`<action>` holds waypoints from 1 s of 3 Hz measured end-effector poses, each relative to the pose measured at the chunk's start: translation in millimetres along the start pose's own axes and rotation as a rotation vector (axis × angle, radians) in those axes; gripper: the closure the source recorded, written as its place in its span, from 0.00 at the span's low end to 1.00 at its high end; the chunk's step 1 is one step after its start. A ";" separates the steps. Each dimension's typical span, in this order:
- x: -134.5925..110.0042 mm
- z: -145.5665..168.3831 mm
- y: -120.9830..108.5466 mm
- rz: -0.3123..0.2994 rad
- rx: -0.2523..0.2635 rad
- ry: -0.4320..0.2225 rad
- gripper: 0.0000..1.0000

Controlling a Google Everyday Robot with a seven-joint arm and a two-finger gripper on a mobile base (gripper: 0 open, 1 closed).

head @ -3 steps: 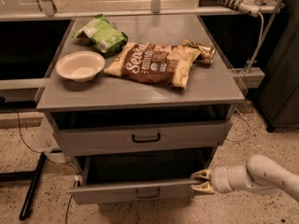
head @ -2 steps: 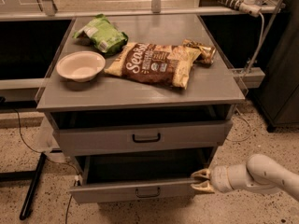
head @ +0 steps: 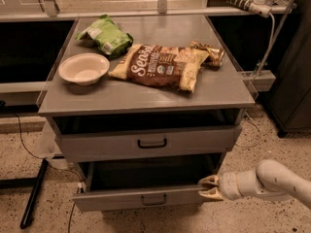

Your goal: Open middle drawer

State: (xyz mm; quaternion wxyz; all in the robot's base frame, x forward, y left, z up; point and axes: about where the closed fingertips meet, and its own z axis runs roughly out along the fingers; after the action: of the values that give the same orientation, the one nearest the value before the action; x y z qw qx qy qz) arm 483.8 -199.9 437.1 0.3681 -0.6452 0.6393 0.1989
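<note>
At far left, on the speckled floor [head: 19, 154], a slanted black rod [head: 34, 193]. On the left of the flat grey cabinet top [head: 146, 98], a shallow white round bowl [head: 83, 68], upright and apart from the bags. Just behind it, a crumpled green foil bag [head: 104, 35]. At centre, lying flat, a large brown-and-cream crisp bag [head: 160, 66], its right end touching a small crinkled brown-gold snack packet [head: 209, 53].

Below the top, a grey flat-fronted upper drawer [head: 194, 140] with a black bar handle [head: 152, 143], drawn out a little, with a dark gap above its front. Beneath that, the middle drawer [head: 112, 199], grey and flat-fronted, with a small bar handle [head: 153, 199], pulled out further than the one above, its deep dark interior exposed.

At the right end of that drawer front, the gripper [head: 210, 187], with tan fingers [head: 209, 180] parted and clasping nothing, tips right at the front's corner. Behind it, reaching in from the right edge, the rounded white arm [head: 277, 181].
</note>
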 end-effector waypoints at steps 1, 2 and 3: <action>0.0 0.1 0.0 0.000 0.000 0.000 0.35; 9.7 3.0 6.4 0.019 -0.015 -0.001 0.12; 27.6 1.4 19.4 0.056 -0.020 0.009 0.00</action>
State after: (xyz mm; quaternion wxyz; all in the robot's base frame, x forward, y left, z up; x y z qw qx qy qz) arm 468.1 -215.9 411.9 0.3533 -0.6316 0.6566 0.2125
